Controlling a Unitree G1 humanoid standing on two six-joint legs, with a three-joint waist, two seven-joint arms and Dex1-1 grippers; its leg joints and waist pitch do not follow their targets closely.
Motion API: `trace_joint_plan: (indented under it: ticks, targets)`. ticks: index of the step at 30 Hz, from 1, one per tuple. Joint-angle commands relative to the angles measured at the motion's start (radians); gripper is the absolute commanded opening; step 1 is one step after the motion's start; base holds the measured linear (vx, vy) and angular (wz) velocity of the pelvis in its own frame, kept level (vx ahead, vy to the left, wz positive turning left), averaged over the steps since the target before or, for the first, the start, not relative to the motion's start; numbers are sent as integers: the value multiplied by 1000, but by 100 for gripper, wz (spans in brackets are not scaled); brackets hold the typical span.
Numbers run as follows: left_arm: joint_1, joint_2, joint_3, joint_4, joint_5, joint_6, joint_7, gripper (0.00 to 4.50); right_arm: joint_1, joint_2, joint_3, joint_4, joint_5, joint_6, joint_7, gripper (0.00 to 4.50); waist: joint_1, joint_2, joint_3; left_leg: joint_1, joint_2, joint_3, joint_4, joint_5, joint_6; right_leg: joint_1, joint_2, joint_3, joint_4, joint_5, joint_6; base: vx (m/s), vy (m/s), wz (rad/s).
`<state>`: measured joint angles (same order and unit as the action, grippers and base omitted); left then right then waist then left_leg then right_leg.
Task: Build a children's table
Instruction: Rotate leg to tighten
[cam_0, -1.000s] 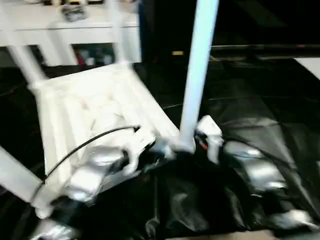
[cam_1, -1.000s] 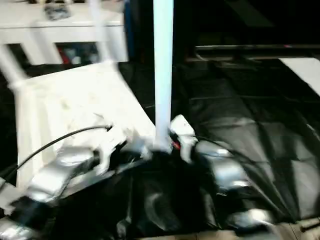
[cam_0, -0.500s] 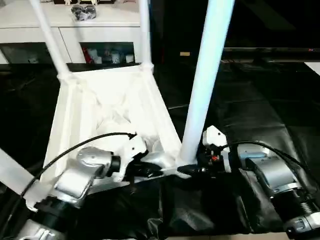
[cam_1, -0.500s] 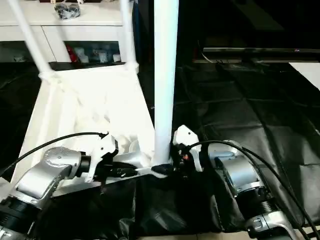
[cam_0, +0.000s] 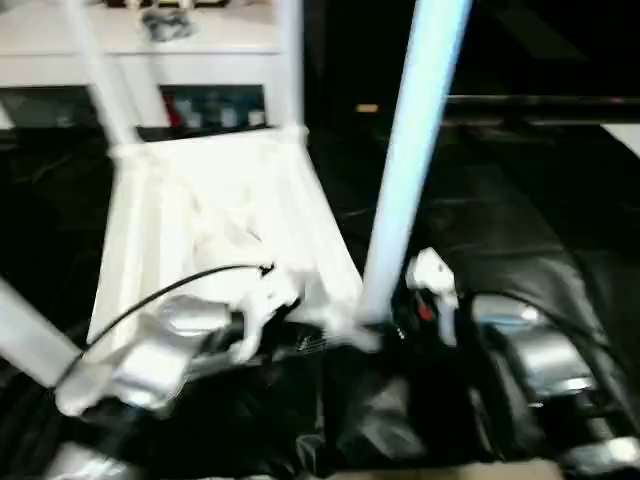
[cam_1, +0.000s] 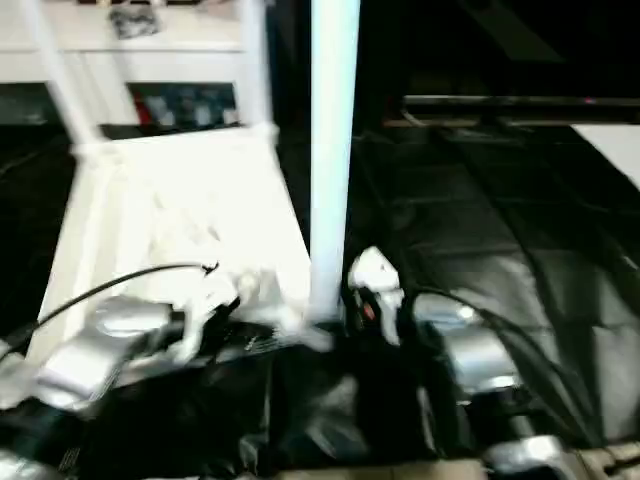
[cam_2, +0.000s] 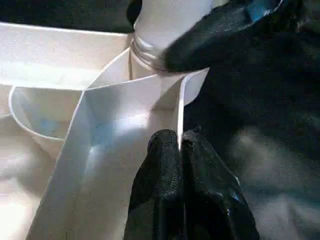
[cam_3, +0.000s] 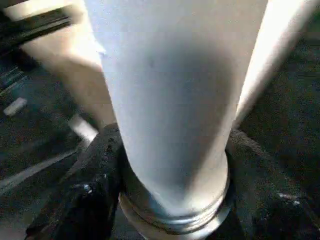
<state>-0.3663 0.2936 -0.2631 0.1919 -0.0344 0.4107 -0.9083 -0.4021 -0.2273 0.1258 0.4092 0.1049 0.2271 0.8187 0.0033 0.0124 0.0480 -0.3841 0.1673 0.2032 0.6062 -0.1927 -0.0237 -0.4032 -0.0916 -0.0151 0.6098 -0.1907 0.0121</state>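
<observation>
Fingers (cam_2: 165, 185) of the left gripper (cam_2: 181, 150) pinch the upturned table's (cam_0: 215, 215) rim; the right gripper (cam_3: 170, 165) clasps the near leg (cam_0: 405, 170) at its base, standing upright on black sheeting (cam_0: 500, 220).

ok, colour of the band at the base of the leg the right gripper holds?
Silver metal band, clearest in the right wrist view.

— Any legible text, labels, brands or numbers?

— None. The children's table (cam_0: 220, 215) bears no readable marking; the small items on the white cabinet (cam_0: 150, 50) are too blurred to read.
</observation>
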Motion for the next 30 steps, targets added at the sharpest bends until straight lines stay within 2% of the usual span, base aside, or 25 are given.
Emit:
trace_joint_plan:
  ticks: [1, 2, 3, 4, 5, 7, 8, 10, 12, 13, 15, 18, 23, 25, 27, 28, 30]
  targets:
    - [-47, -83, -25, -19, -28, -16, 55, 0, -12, 73, 60, 30, -33, 12, -85, 265, -2, -11, -53, 20, 53, -34, -88, -313, -22, 25, -43, 24, -90, -385, -184, 0, 0, 0]
    - [-52, -97, -26, -12, -22, -13, 75, 0, -17, 90, 52, 42, -35, 15, -119, 265, -8, -11, -52, 20, 52, -35, -88, -332, -22, 23, -42, 24, -94, -401, -176, 0, 0, 0]
    - [-61, -119, -28, -4, -12, -10, 106, 0, -29, 119, 41, 62, -42, 22, -180, 265, -11, -6, -53, 21, 52, -35, -88, -333, -24, 20, -42, 25, -94, -399, -174, 0, 0, 0]
    - [-69, -140, -29, 4, -4, -6, 135, 0, -41, 144, 34, 81, -50, 24, -232, 265, -16, -8, -53, 20, 51, -34, -87, -333, -25, 19, -40, 25, -94, -394, -174, 0, 0, 0]
    - [-73, -154, -29, 8, 3, -3, 153, 0, -48, 161, 28, 91, -57, 23, -264, 265, -20, -9, -56, 16, 50, -36, -88, -319, -27, 24, -41, 24, -91, -370, -179, 0, 0, 0]
    - [-78, -176, -33, 11, 13, 0, 172, 0, -61, 190, 21, 107, -63, 17, -302, 265, -23, -9, -56, 15, 52, -34, -87, -310, -16, 24, -40, 24, -90, -336, -184, 0, 0, 0]
    - [-80, -189, -38, 12, 20, -2, 182, 0, -68, 210, 19, 114, -63, 5, -317, 265, -23, -5, -58, 15, 51, -34, -86, -302, -8, 25, -40, 25, -90, -312, -191, 0, 0, 0]
    - [-80, -205, -50, 10, 24, -8, 187, 0, -79, 238, 18, 120, -57, -20, -324, 265, -24, -6, -59, 10, 51, -33, -85, -283, 3, 29, -41, 24, -86, -284, -199, 0, 0, 0]
    - [-70, -197, -59, -7, 11, -16, 153, 0, -78, 237, 14, 97, -20, -15, -274, 335, -21, -6, -61, 12, 51, -31, -82, -257, 20, 31, -40, 24, -84, -239, -211, 0, 0, 0]
    - [-65, -190, -60, -12, 6, -21, 142, 0, -75, 233, 11, 90, -11, -9, -260, 335, -21, -8, -61, 11, 51, -30, -82, -250, 27, 32, -40, 24, -83, -227, -215, 0, 0, 0]
    - [-57, -179, -54, -19, 3, -20, 134, 0, -72, 214, 11, 75, -9, 0, -236, 338, -18, -4, -63, 13, 52, -29, -79, -223, 43, 33, -39, 23, -78, -183, -230, 0, 0, 0]
    - [-45, -151, -46, -35, -10, -24, 98, 0, -69, 170, 22, 44, -11, 17, -189, 377, -15, -6, -62, 13, 52, -27, -78, -209, 55, 36, -39, 23, -77, -162, -243, 0, 0, 0]
    - [-15, -71, -36, -81, -54, -34, -29, 0, -53, 41, 62, -14, -10, 20, 2, 382, -9, -4, -61, 15, 55, -26, -78, -215, 62, 35, -40, 23, -76, -176, -247, 0, 0, 0]
    - [-7, -51, -35, -92, -64, -36, -61, 0, -46, 10, 74, -27, -7, 23, 52, 382, -3, -4, -61, 17, 57, -25, -77, -215, 66, 35, -40, 24, -74, -161, -252, 0, 0, 0]
    - [4, -1, -34, -102, -74, -38, -120, 0, -26, -62, 106, -73, 13, 32, 188, 382, 5, -5, -60, 18, 57, -25, -78, -211, 69, 36, -40, 24, -74, -165, -249, 0, 0, 0]
    - [6, 9, -34, -103, -75, -39, -131, 0, -21, -76, 113, -83, 15, 33, 215, 382, 6, -5, -60, 18, 57, -26, -78, -209, 70, 38, -39, 23, -73, -161, -249, 0, 0, 0]
    - [10, 28, -32, -106, -78, -39, -151, 0, -15, -97, 124, -101, 25, 45, 255, 382, 9, -6, -59, 20, 59, -25, -79, -212, 72, 33, -39, 24, -73, -161, -257, 0, 0, 0]
